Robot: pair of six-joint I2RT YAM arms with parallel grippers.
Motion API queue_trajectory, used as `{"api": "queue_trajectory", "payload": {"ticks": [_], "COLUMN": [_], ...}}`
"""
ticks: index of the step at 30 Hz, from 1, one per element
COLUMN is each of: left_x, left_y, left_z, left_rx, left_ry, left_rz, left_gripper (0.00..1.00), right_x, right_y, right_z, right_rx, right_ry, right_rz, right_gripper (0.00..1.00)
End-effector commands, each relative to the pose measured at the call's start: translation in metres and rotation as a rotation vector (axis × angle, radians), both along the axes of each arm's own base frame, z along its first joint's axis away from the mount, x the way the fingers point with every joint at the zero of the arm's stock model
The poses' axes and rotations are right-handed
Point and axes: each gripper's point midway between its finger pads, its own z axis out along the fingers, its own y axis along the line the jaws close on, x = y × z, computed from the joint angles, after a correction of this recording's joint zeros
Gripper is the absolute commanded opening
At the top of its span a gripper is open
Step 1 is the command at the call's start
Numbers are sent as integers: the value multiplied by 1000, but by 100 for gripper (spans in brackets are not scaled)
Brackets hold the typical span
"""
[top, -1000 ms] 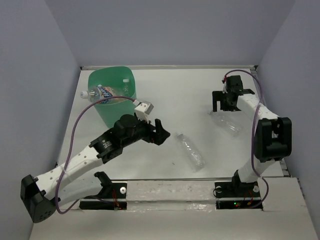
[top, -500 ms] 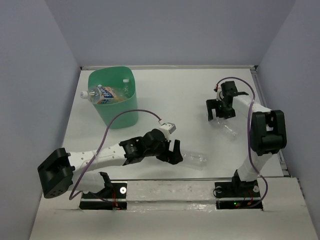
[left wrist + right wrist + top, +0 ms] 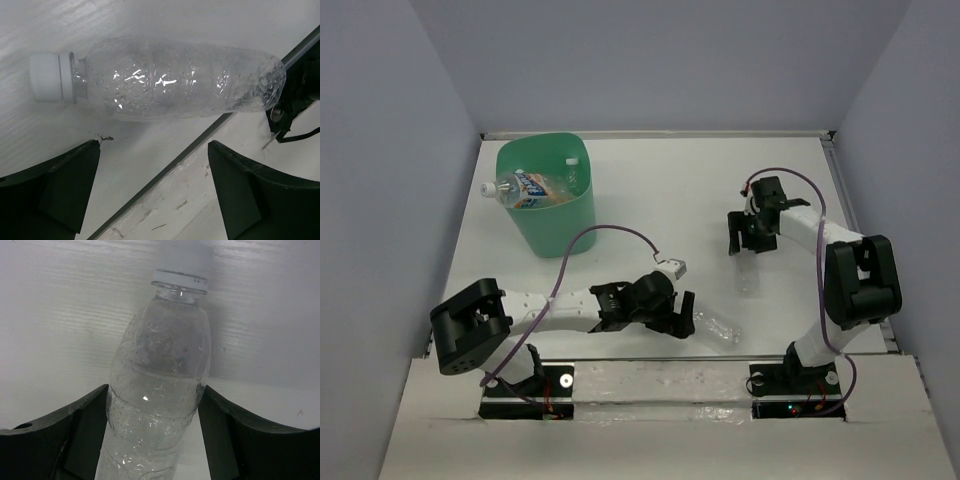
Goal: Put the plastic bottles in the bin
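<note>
Because the clear thin-walled plastic bottle (image 3: 165, 350) looks light and crushable, we clamp our right end effector (image 3: 153, 390) on its midsection. Our left end effector (image 3: 152, 146) gapes empty by a second clear bottle (image 3: 170, 80).

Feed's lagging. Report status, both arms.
Right gripper closed on far bottle. Left gripper open, poised at near bottle. Other bottles in bin. Nothing blocking.

1 clear bottle (image 3: 175, 80) lies on its side on the white table (image 3: 165, 15), with its white cap (image 3: 46, 78) at the left end. Below the bottle, the 2 dark fingers (image 3: 65, 185) of the left gripper (image 3: 154, 150) stand wide apart and do not touch it.
</note>
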Motion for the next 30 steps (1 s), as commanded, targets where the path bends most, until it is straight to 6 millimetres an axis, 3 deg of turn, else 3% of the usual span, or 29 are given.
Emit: {"api": "queue_trajectory", "payload": {"ticks": [1, 3, 5, 8, 12, 14, 17, 21, 24, 28, 30], "left_x": [19, 22, 23, 28, 32, 33, 31, 33, 40, 49, 56], "left_y": [-14, -12, -12, -15, -22, -25, -29, -34, -32, -26, -26], "left_z": [27, 23, 20, 22, 24, 20, 16, 16, 4, -19, -20], "left_rx": [-43, -27, -16, -24, -29, -24, -31, -49, 1, 81, 94], "left_ry": [-89, -95, -95, -104, -106, -96, -80, -78, -97, -128, -151], "left_rz": [65, 77, 82, 106, 118, 121, 120, 126, 146, 172, 195], "left_gripper": [99, 99, 99, 99, 99, 99, 99, 99, 99, 85, 71], "right_x": [13, 12, 11, 8, -21, -31, -46, -67, -78, -75, -73], "right_y": [4, 5, 8, 25, 47, 59, 60, 76, 88, 95, 98], "right_z": [16, 15, 15, 22, 18, 25, 25, 26, 22, 31, 43], "right_rx": [43, 53, 79, 117, 151, 208, 234, 293, 340, 386, 402], "right_ry": [-95, -98, -116, -148, -138, -168, -193, -193, -191, -253, -294], "right_rz": [-56, -74, -88, -51, -33, -37, -55, -38, -27, -16, -2], "right_gripper": [66, 56, 52, 44, 44, 44, 44, 44, 44, 44, 44]}}
